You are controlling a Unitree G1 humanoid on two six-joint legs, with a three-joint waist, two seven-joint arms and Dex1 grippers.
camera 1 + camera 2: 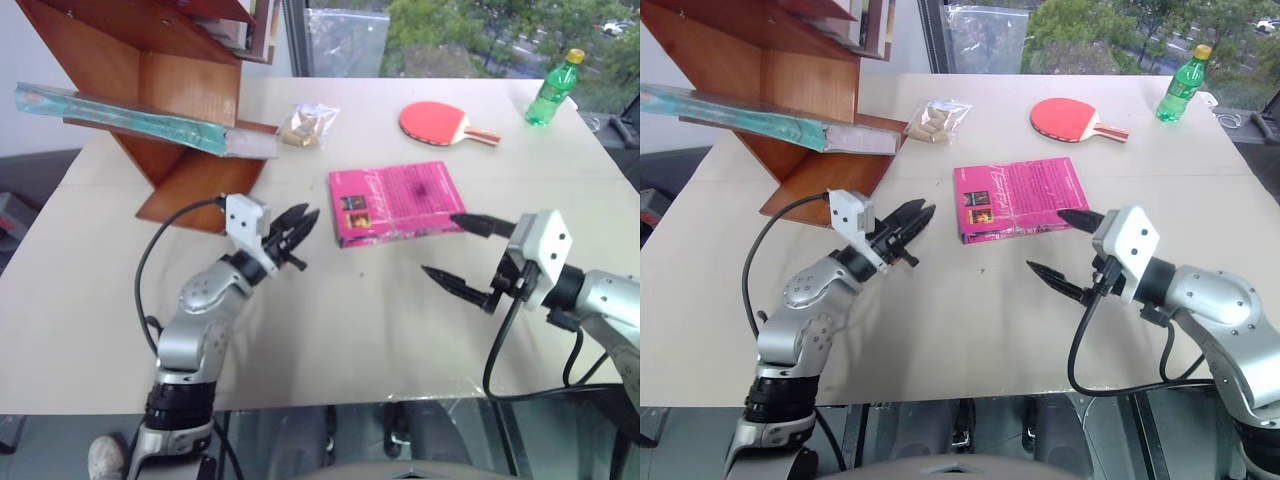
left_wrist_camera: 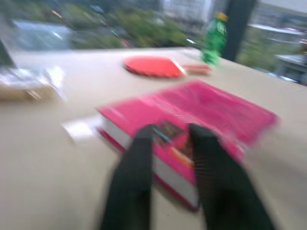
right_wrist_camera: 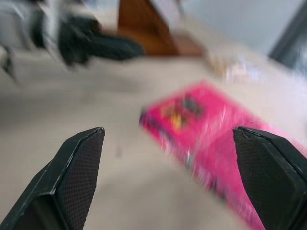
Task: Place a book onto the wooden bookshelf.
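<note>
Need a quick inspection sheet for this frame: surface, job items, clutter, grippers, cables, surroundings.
Surface: beige table, mostly bare near the arms.
Job's things: teal book rests on a board of the wooden bookshelf, one end overhanging.
Clutter: pink book lying flat, red paddle, green bottle, snack bag.
Grippers: left gripper partly open and empty; right gripper wide open and empty, beside the pink book.
Cables: black cable loops off the left arm; another off the right.
Surroundings: window with trees behind.
</note>
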